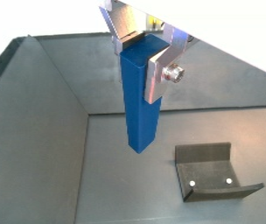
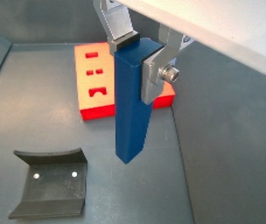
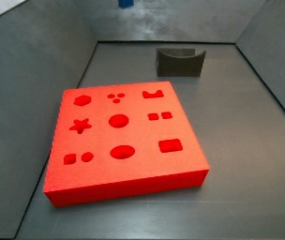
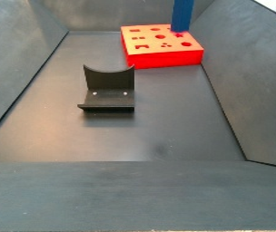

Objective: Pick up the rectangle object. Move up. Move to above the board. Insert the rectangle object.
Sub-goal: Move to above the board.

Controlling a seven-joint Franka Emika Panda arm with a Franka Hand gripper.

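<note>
the tool (image 1: 147,54) is pinching the rectangle object (image 1: 139,101) near its upper end, one silver finger (image 1: 160,73) flat against one side face and the other finger (image 1: 122,26) against the opposite face, dark pads pressed to the blue. the bar hangs straight down from the tool, most of its length below the fingers, its lower end free in the air above the grey floor (image 1: 66,166). both wrist views show this same grip; in a wrist view the tool (image 2: 143,52) and the blue bar (image 2: 133,109) stand over the floor with the board (image 2: 98,83) lying beyond the bar, its near edge and a few of its shaped holes visible.

in a side view only the lower tip of the rectangle object (image 3: 125,3) shows at the upper edge, far behind the board (image 3: 123,141) and well apart from it. in a side view the bar (image 4: 182,14) hangs at the far right, its lower end in front of the far right part of the board (image 4: 162,47); whether it is over the slab or beside it cannot be told there.

the fixture (image 4: 105,88) stands on the floor apart from the board, and it is seen in both wrist views (image 1: 213,171) (image 2: 50,180) below the bar's free end, not touching it.
</note>
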